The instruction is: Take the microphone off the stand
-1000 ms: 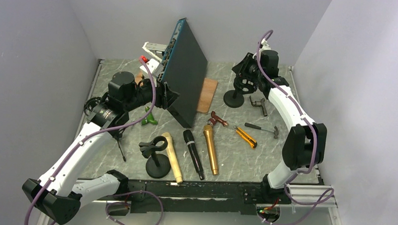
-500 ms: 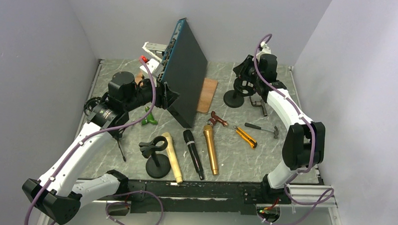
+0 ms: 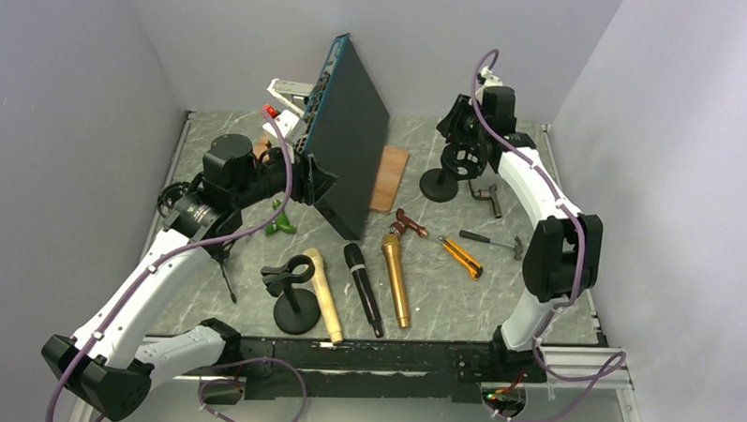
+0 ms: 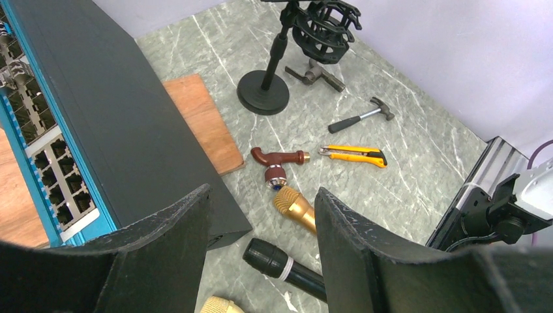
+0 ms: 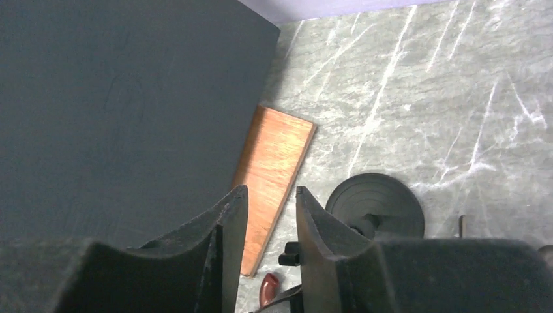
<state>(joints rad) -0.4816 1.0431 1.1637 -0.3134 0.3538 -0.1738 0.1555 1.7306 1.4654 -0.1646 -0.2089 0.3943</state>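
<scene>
left claw (image 4: 262, 193) spread, empty | right claw (image 5: 270, 192) narrowly parted, empty, over far stand (image 3: 439, 184) | black microphone (image 3: 362, 288) lying on bench (image 3: 446, 303)

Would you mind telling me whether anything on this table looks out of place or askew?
Yes: the dark rack unit stands tilted on one edge mid-table instead of lying flat, right beside the wooden board.

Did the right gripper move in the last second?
Yes. In the top view the right gripper shifted slightly left and toward the back wall, judged against the rear stand base, which stayed put.
</scene>
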